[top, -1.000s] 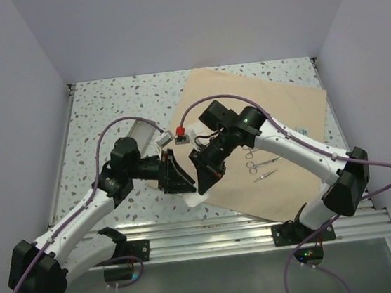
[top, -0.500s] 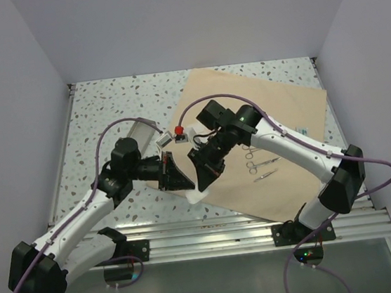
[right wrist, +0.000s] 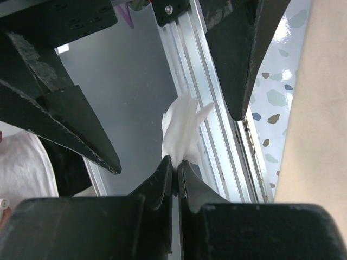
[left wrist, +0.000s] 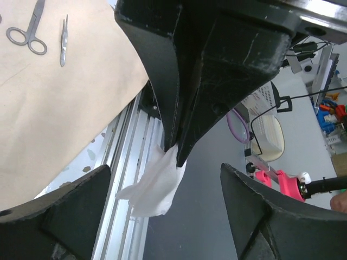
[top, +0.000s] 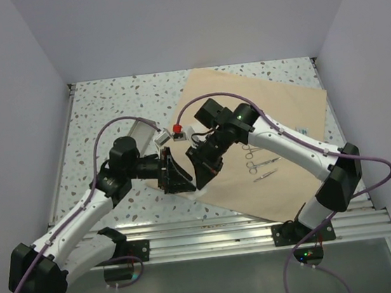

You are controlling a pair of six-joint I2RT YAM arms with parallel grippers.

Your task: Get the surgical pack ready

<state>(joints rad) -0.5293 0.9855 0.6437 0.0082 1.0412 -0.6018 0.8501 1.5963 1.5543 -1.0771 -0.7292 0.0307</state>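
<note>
Your right gripper [right wrist: 174, 172]: jaws pinching white gauze [right wrist: 181, 132] | your left gripper [left wrist: 165, 179]: jaws spread wide, flanking it | both by tabletop's near edge, at wrap sheet [top: 278, 130] corner

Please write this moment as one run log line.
right gripper: shut on gauze | left gripper: open, straddling gauze | instruments: on wrap

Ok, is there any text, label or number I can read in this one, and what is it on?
No text can be read in any view.
Printed sheet in the background of the left wrist view: lines of print, too blurred to read.
Wrap, scissors, gauze: no markings visible.
</note>
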